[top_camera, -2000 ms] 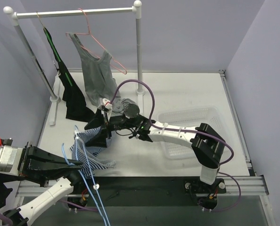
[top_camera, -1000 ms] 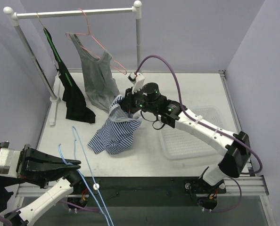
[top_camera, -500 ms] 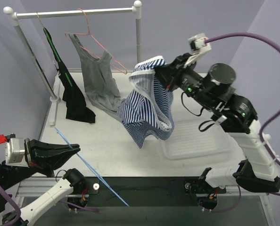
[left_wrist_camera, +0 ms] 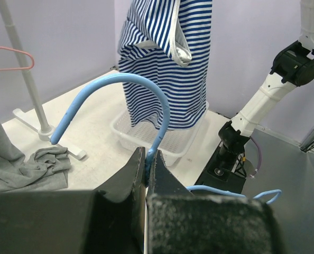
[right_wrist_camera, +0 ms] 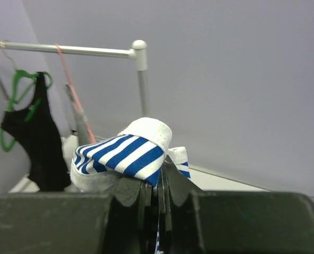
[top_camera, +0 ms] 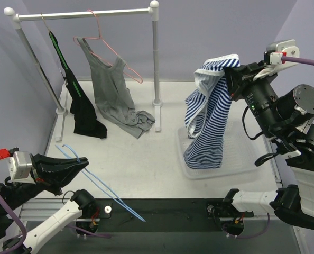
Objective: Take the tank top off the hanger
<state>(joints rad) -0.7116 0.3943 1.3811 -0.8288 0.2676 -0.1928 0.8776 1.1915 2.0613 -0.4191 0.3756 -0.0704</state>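
The blue-and-white striped tank top (top_camera: 207, 119) hangs free in the air from my right gripper (top_camera: 232, 79), which is shut on its white-trimmed upper edge. Its hem dangles over the clear basket (top_camera: 241, 164). In the right wrist view the striped cloth (right_wrist_camera: 125, 153) bunches over the shut right gripper (right_wrist_camera: 156, 188). The light blue hanger (top_camera: 101, 188) is bare and apart from the top. At the near left, my left gripper (top_camera: 83, 165) is shut on it. The left wrist view shows the hanger's hook (left_wrist_camera: 120, 87) curving up from the shut left gripper (left_wrist_camera: 146, 159), with the striped top (left_wrist_camera: 170, 63) beyond.
A white clothes rack (top_camera: 83, 13) stands at the back left. A grey tank top (top_camera: 112, 90) on a pink hanger and a black garment (top_camera: 83, 108) on a green hanger hang from it. The rack's right post (top_camera: 156, 69) rises between the grey top and the striped top.
My right arm has swung up and to the right, carrying the striped top from the table's middle to above the basket. The blue hanger has come out of it and stays low in my left gripper.
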